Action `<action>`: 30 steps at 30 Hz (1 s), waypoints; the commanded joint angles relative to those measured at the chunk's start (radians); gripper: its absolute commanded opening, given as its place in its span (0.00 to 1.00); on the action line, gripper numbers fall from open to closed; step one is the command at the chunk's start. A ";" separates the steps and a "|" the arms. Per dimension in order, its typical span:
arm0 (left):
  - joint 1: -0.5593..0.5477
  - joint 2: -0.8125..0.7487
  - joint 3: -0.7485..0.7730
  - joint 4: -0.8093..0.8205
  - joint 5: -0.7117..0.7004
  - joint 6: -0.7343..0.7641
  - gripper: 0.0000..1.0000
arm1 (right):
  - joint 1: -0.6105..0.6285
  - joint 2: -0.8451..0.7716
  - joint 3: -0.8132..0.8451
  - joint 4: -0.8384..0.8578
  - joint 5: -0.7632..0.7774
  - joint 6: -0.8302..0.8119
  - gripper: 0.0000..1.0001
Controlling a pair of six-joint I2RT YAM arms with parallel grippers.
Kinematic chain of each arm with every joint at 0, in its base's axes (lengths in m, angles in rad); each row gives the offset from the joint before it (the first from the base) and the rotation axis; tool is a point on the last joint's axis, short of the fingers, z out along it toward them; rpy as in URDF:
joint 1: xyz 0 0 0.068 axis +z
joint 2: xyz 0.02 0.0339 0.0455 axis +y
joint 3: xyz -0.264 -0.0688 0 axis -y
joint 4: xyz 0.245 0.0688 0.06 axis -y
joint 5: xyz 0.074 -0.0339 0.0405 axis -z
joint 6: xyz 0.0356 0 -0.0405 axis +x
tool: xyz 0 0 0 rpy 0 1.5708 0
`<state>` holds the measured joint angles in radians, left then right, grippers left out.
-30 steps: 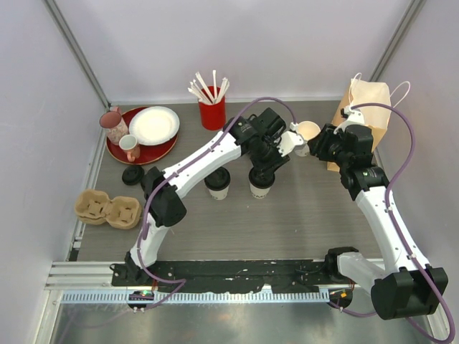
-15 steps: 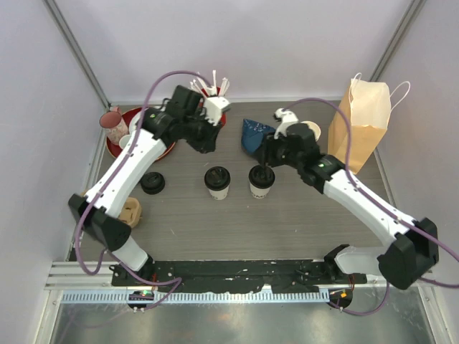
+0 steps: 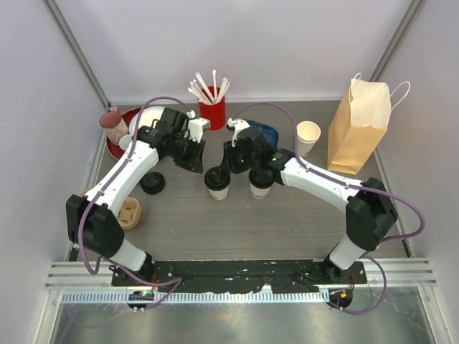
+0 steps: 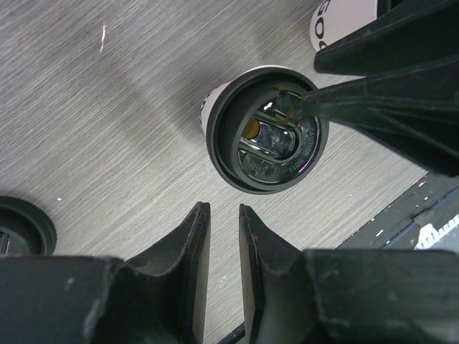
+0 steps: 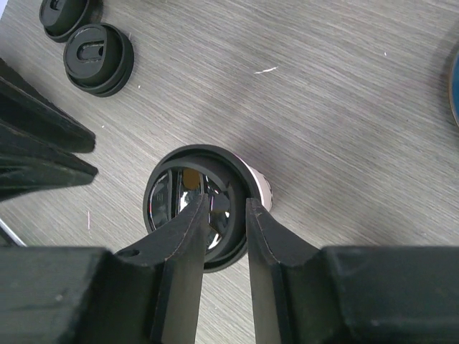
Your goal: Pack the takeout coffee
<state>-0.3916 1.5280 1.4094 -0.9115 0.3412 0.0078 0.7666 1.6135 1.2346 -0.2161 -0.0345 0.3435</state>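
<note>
Two cream paper cups with black lids stand mid-table, the left cup (image 3: 217, 180) and the right cup (image 3: 260, 183). My right gripper (image 3: 226, 166) hangs over the left cup (image 5: 208, 215). In the right wrist view its fingers (image 5: 226, 202) are a narrow gap apart and straddle the lid's near rim, not closed on it. My left gripper (image 3: 196, 159) is just left of the same cup (image 4: 265, 129). It (image 4: 222, 209) is narrowly open and empty, over bare table. The right cup's side (image 4: 344, 21) shows in the left wrist view.
A brown paper bag (image 3: 358, 125) stands at the back right beside a lidless cup (image 3: 308, 133). There is a red straw holder (image 3: 212, 112), a red tray (image 3: 125, 153) with a plate and pink mug (image 3: 112, 123), spare lids (image 3: 152, 183) and a cardboard carrier (image 3: 129, 213) at the left.
My left gripper swung left from the right cup to the left cup. My right gripper moved left from the right cup to above the left cup.
</note>
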 commanded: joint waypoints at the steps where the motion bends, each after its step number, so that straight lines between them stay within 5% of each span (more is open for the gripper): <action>1: 0.000 -0.015 -0.015 0.097 0.055 -0.069 0.25 | 0.017 0.012 0.078 0.001 0.073 0.006 0.33; 10: -0.001 -0.048 -0.006 0.126 0.059 -0.115 0.27 | 0.031 0.019 0.138 -0.060 0.102 -0.017 0.34; 17: -0.004 0.027 -0.090 0.189 0.094 -0.152 0.29 | 0.034 0.026 0.033 -0.017 -0.010 0.025 0.33; 30: -0.004 0.095 -0.124 0.211 0.094 -0.144 0.21 | 0.034 0.033 -0.041 -0.012 0.016 0.029 0.20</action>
<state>-0.3904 1.6257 1.3045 -0.7288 0.4377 -0.1497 0.7918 1.6543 1.1900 -0.1993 -0.0185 0.3798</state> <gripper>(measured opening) 0.215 0.212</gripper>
